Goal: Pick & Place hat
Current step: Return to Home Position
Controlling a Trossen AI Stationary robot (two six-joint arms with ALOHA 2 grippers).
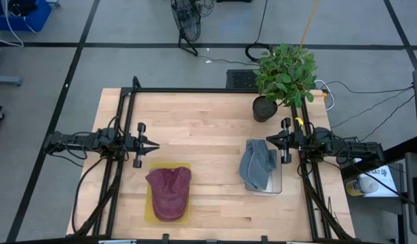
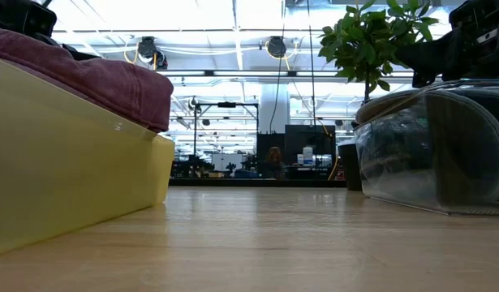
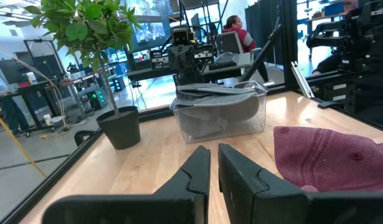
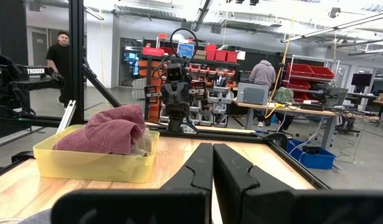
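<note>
A maroon hat (image 1: 169,192) lies crown up in a yellow tray (image 1: 148,207) near the table's front, left of centre; it also shows in the right wrist view (image 4: 107,134). A grey hat (image 1: 257,165) lies crumpled in a clear bin (image 1: 276,186) at the right. My left gripper (image 1: 156,144) hovers level at the table's left, behind the yellow tray, shut and holding nothing (image 3: 214,149). My right gripper (image 1: 268,139) hovers at the table's right, just behind the clear bin, also shut and holding nothing (image 4: 212,146). Both point toward the table's middle.
A potted plant (image 1: 284,74) in a dark pot (image 1: 264,108) stands at the far right corner. Black frame rails (image 1: 120,122) run along both side edges. Bare wood (image 1: 208,135) lies between the two grippers. People show in the room beyond the table.
</note>
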